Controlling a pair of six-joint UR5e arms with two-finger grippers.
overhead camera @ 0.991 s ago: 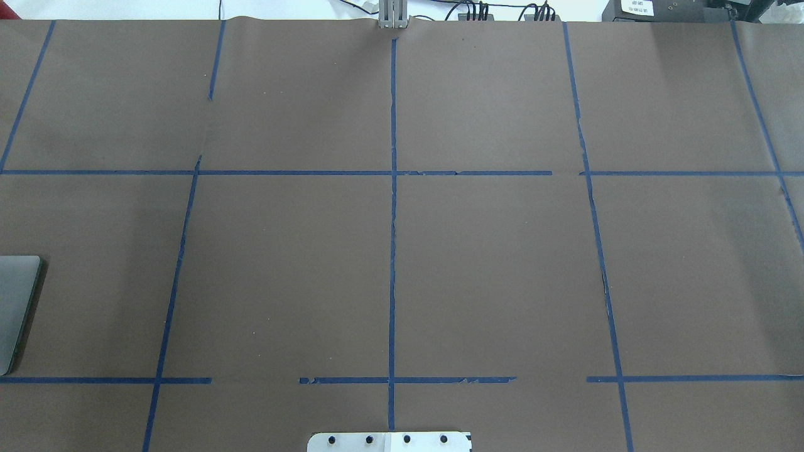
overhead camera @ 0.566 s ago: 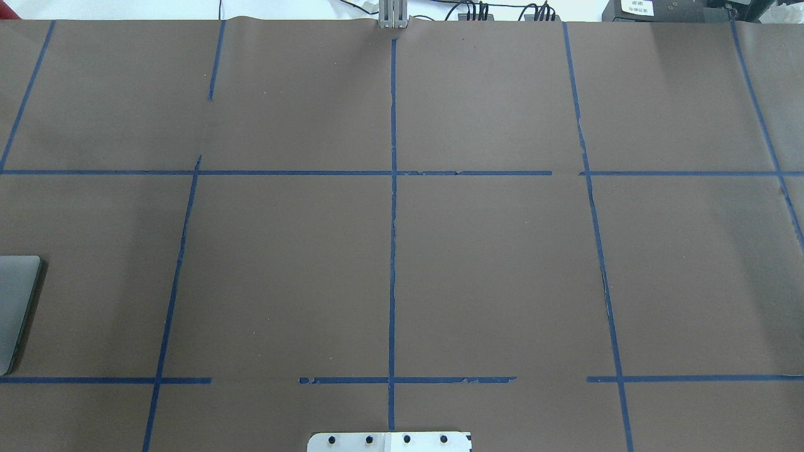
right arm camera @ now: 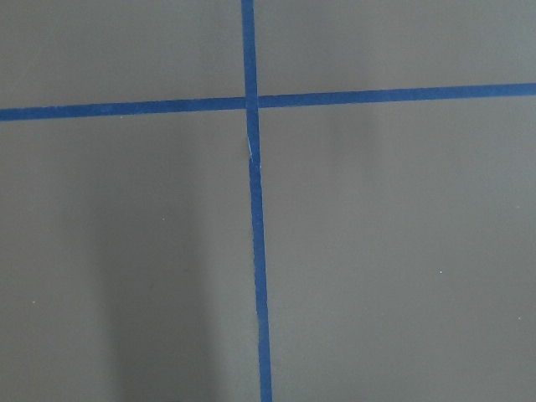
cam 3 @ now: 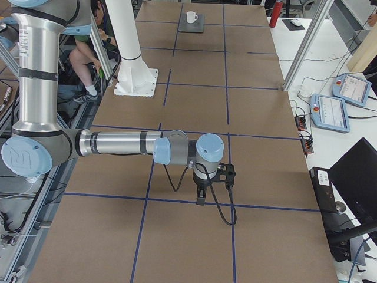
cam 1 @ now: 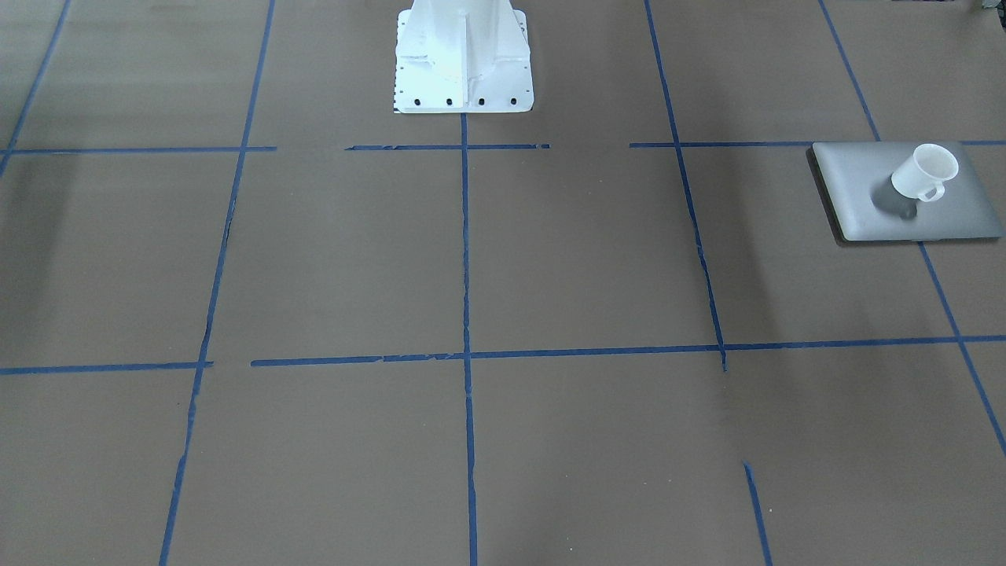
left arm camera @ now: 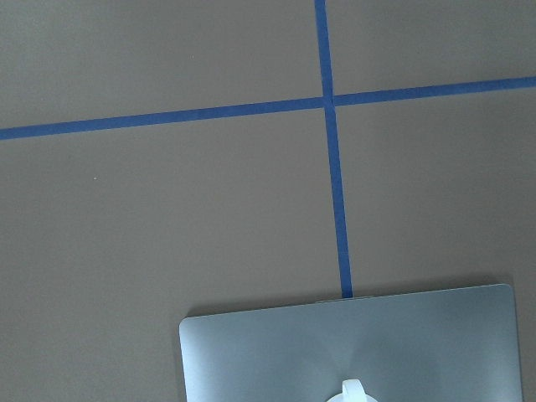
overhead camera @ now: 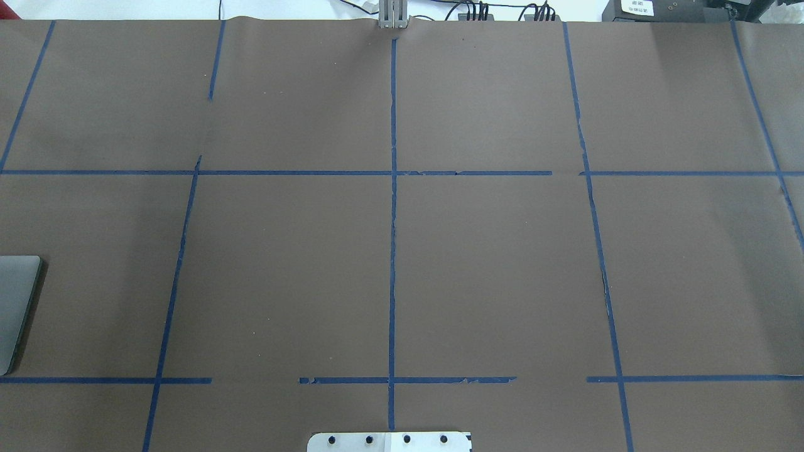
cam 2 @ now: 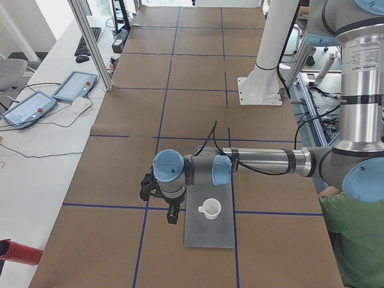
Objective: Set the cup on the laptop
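Observation:
The white cup (cam 1: 923, 173) stands upright on the lid of the silver-grey laptop (cam 1: 904, 196), near the table's end on my left. Both show in the exterior left view, cup (cam 2: 210, 208) on laptop (cam 2: 209, 231), and far off in the exterior right view, cup (cam 3: 191, 16). The left wrist view shows the laptop's edge (left arm camera: 352, 343) and the cup's handle (left arm camera: 353, 390) at the bottom. My left gripper (cam 2: 172, 216) hangs beside the laptop, apart from the cup; I cannot tell if it is open. My right gripper (cam 3: 200, 199) hangs over bare table far from both; I cannot tell its state.
The white robot pedestal (cam 1: 464, 63) stands at the middle of the near table edge. Blue tape lines grid the brown table cover. Teach pendants (cam 3: 333, 109) lie on the side table beyond the far edge. A person in green (cam 2: 354, 240) sits by the robot's left.

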